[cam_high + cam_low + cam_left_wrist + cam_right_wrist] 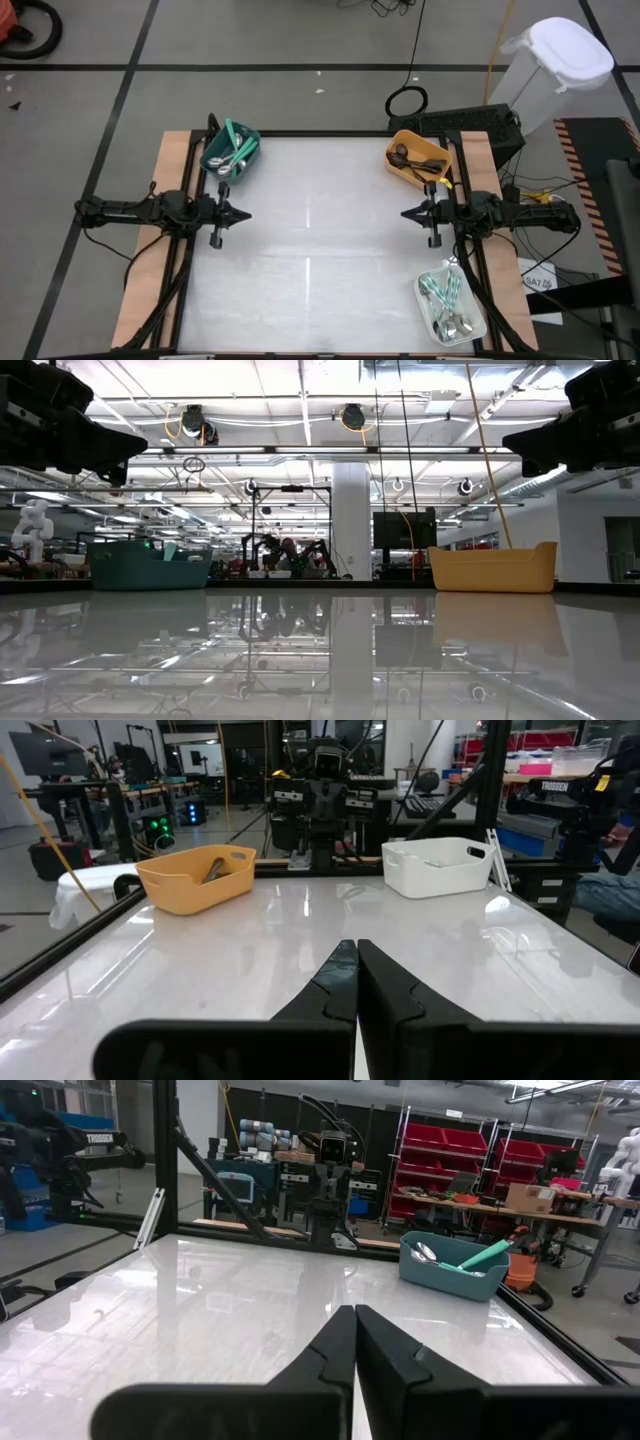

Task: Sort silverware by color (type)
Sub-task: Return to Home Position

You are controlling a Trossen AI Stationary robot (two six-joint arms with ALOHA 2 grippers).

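Observation:
The silverware lies in three bins. A teal bin at the far left holds teal-handled and shiny pieces. Dark pieces fill the orange bin at the far right. The white bin at the near right holds teal-handled and shiny spoons. My left gripper is shut at the table's left edge and points level toward the right. My right gripper is shut at the right edge, facing it. Neither holds anything.
The white tabletop between the grippers is bare and glossy. A black frame rail runs along the table's edges. A white lidded trash can stands on the floor beyond the far right corner.

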